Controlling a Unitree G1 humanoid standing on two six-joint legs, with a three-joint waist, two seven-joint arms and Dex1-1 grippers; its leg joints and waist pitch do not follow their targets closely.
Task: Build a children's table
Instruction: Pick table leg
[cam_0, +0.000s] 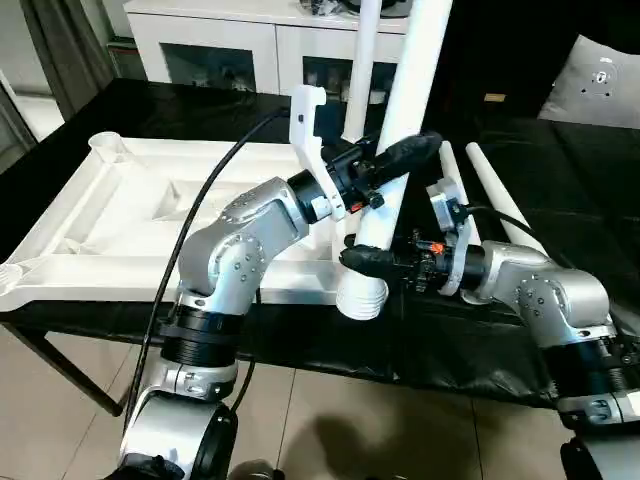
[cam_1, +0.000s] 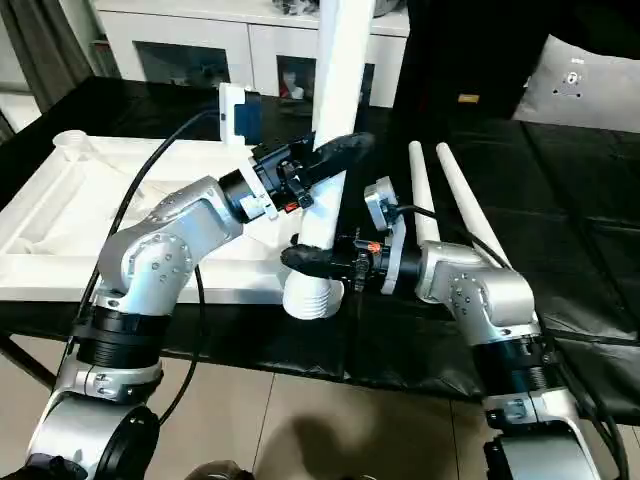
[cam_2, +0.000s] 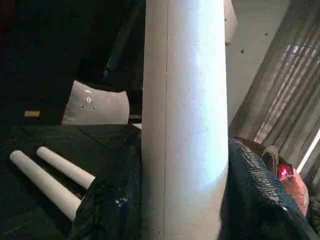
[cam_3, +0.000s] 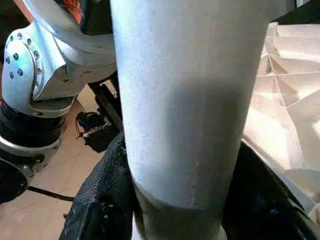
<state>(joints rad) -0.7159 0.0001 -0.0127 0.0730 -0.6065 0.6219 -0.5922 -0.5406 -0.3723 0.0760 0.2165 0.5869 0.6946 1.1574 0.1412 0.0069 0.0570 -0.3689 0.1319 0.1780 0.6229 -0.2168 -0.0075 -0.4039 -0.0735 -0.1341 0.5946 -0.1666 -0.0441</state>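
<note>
The children's table top lies upside down, ribs up, on the left of the black worktable. One white leg stands nearly upright at the top's near right corner. Its ribbed lower end hangs at the top's front edge. My left gripper is shut on this leg at mid-height, fingers on both sides. My right gripper clasps the same leg just above the ribbed end, fingers pressed to either side. Another thin white leg rises behind it.
Two spare legs lie side by side on the black cover behind my right arm. A white cabinet stands behind the worktable and a grey cushion at the back right. Tiled floor lies below the table's front edge.
</note>
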